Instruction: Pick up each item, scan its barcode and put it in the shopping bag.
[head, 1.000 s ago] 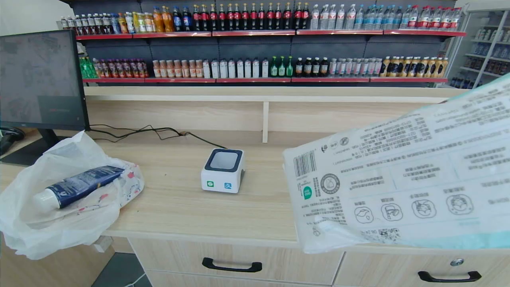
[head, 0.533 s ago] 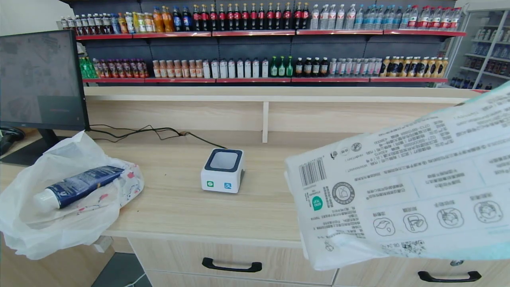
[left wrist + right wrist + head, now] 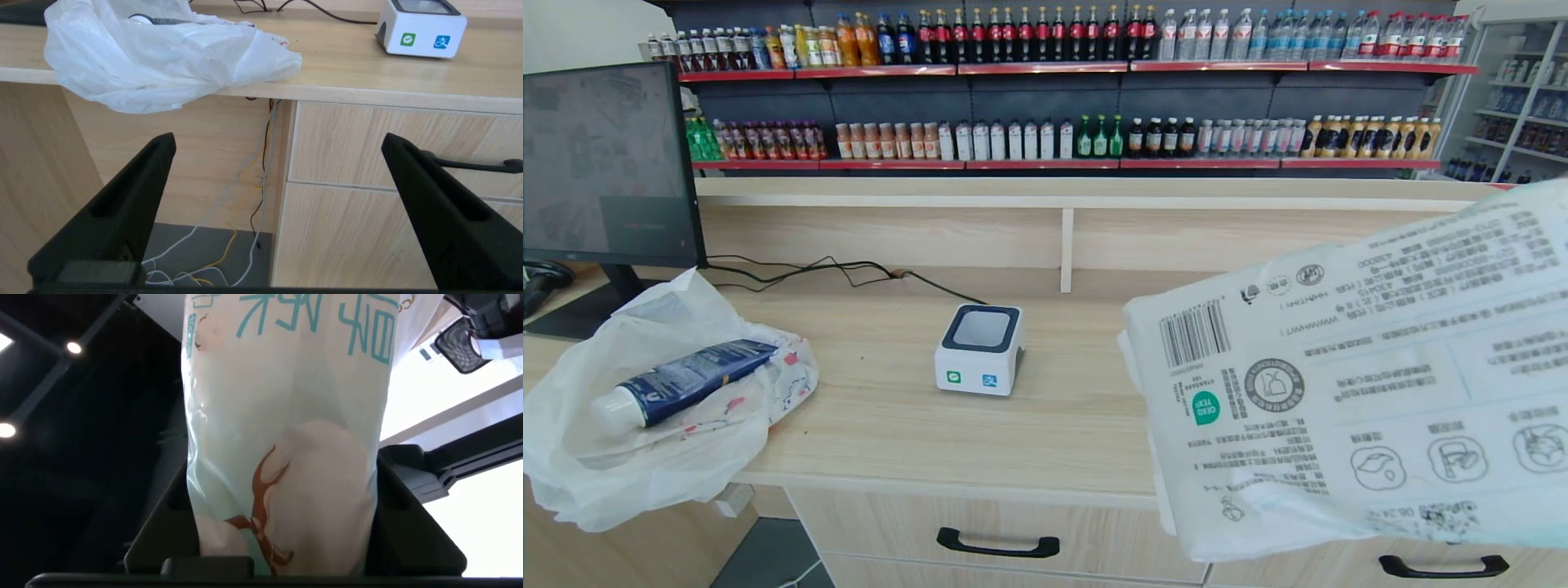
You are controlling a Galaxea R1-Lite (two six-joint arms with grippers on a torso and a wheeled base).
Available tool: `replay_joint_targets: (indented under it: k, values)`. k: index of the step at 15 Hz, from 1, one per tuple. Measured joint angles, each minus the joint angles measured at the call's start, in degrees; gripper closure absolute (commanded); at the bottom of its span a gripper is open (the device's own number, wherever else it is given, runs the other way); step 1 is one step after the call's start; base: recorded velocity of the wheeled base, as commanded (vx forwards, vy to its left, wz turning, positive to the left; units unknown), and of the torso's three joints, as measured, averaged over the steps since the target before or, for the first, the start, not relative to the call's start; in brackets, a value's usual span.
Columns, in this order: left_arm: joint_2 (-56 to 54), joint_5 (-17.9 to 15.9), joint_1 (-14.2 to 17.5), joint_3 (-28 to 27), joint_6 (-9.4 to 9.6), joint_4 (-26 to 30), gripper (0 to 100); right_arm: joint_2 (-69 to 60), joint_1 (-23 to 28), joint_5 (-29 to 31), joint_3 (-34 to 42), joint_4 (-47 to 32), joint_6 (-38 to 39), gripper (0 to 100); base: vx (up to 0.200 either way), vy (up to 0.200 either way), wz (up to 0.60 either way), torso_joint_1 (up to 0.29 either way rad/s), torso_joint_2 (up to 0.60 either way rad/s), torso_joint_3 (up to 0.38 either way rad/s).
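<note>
Clamped between both fingers of the right gripper [image 3: 286, 518]: a large white plastic-wrapped pack [image 3: 1356, 384] with black print and a barcode, jaws narrowed to the pack's thickness. Held in the air over the counter's right front corner, tilted, printed panel turned toward the head camera, barcode at the end nearest the scanner. Spread wide and holding nothing: the left gripper [image 3: 278, 140], apparently about level with the counter top, facing the drawer fronts below the left front edge.

Underneath, a long light wooden counter [image 3: 890, 425] with a raised back ledge and black-handled drawers [image 3: 996, 543] in front. Behind it, dark shelves of bottled drinks [image 3: 1054, 73] on red rails. At the back left corner, a dark flat monitor [image 3: 605, 163]. At the left front edge, a thin white plastic shopping bag [image 3: 645, 474], crumpled, partly hanging over the edge, well apart from the pack. Near the middle, a small white cube scanner [image 3: 978, 349] with a dark-framed window on top, between bag and pack, touching neither. Lying flat in the bag's open folds, a dark blue toothpaste tube [image 3: 686, 380] with a white cap.
</note>
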State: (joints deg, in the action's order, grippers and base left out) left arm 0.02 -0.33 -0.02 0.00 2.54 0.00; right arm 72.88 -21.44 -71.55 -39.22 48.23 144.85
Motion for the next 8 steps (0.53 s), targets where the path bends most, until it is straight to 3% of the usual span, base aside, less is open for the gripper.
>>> replay_joint_targets:
  k: [8]
  values:
    - [0.0,0.0,0.0,0.0,0.00,0.0,0,-0.5,0.0,0.0,0.7,1.0,0.0,100,0.000,0.000,0.00,0.000,0.00,0.000]
